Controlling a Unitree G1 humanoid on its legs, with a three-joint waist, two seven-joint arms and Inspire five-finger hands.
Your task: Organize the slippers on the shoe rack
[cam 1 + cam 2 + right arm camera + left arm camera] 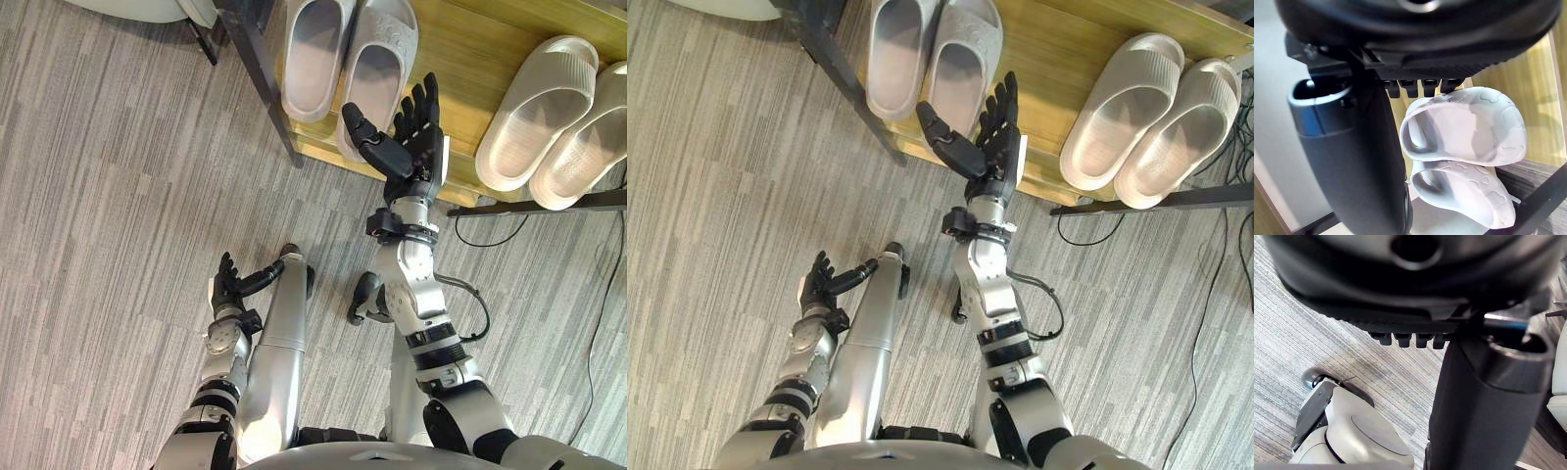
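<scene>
Looks like the entrance corner of a home, or perhaps of a small office, indoors. Floored with grey, finely striped carpet (118,196). Furnished with a low shoe rack (470,49) of light wooden boards on a dark metal frame (257,69), standing straight on that carpet. Stocked with soft, pale slippers, plainly house footwear: one pair (315,54) side by side next to the frame's post, another pair (534,113) further along the same shelf.

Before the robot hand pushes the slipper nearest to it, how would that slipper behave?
Probably light: the slipper looks like thick moulded foam. It lies flat on the wooden shelf, so it should slide, not tip. The neighbouring slipper seems to touch it, so both may shift.
</scene>
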